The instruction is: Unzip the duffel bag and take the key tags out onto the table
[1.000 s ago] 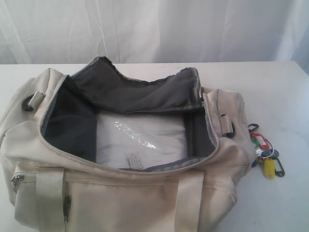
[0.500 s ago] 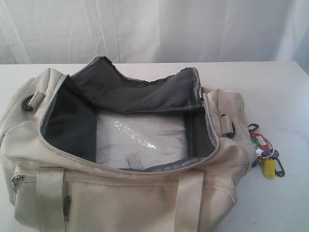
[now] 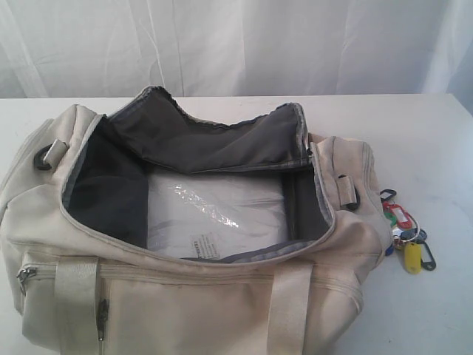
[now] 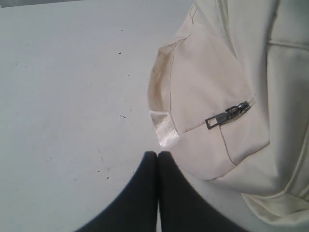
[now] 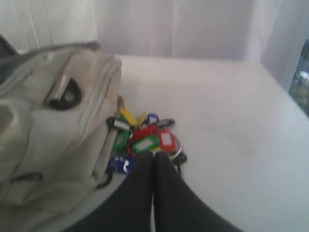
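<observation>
The right gripper [image 5: 154, 153] has its two dark fingers pressed flat together with nothing between them, and it hovers low over the table [image 3: 436, 140]. Straight ahead of its tips, very near, lie the key tags [image 5: 145, 137]: red, green, yellow, blue and black on their rings, resting on the white top and not in the bag. The bunch sits just beside the right end of the duffel bag [image 3: 185, 296], below the black D-ring [image 5: 65, 94]. From where I stand the tags string out loosely alongside that end wall, running toward the near edge of the table, with a yellow tag nearest. Whether the innermost tags touch the fabric I cannot tell. Over at the bag's other end, the left gripper [image 4: 158, 153] is closed but for a slight gap, poised above bare table just beside a side pocket with its grey zipper pull [image 4: 228, 115]. The whole bag lies between it and the tags, so the right arm is much the nearer one. The main zip is undone and the mouth gapes wide, showing grey lining and a flat plastic-wrapped packet [image 3: 214, 211] on the bottom. To my eye both halves of the job look done, and anything more with the tags would fall to the right arm, reaching forward.
</observation>
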`<state>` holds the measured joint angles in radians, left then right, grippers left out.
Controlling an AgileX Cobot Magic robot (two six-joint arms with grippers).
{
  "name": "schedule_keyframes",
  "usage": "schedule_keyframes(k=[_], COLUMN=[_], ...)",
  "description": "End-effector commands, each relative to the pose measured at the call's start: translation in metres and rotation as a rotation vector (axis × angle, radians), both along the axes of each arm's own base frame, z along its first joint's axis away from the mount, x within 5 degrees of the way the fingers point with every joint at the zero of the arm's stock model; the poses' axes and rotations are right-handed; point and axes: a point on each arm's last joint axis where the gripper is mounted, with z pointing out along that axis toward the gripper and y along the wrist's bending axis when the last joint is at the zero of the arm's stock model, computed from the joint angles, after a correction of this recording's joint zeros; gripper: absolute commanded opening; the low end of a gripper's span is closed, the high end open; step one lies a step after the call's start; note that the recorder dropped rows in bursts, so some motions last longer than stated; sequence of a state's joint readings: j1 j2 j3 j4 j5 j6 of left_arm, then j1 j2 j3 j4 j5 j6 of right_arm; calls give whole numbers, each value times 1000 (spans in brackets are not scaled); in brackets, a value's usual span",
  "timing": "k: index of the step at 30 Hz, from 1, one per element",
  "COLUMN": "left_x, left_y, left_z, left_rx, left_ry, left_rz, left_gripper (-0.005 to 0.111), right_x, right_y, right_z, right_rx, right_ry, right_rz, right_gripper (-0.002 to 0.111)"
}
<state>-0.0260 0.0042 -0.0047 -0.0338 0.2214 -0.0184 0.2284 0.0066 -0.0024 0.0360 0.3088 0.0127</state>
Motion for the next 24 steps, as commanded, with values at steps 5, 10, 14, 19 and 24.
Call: schedule_keyframes(k=[5,10,14,19,24], left_x=[0,0,0,0,0], left_y=[-1,-1,-1,-1,-1], left_z=[-2,-2,-2,-2,-2], left_rx=[-6,-6,-6,-6,-6], left_ry=[5,5,5,5,5], left_rz=[-8,-8,-8,-8,-8], left_gripper=[0,0,0,0,0], right_x=[-1,-1,-1,-1,-1], right_y=[-1,-1,-1,-1,-1], right_z=[-4,-4,-4,-4,-4], right_rx=[31,31,32,-57,-66], right_ry=[49,49,47,26,24], right_rz=[-15,-23,-22,1,3], right_gripper=[0,0,0,0,0])
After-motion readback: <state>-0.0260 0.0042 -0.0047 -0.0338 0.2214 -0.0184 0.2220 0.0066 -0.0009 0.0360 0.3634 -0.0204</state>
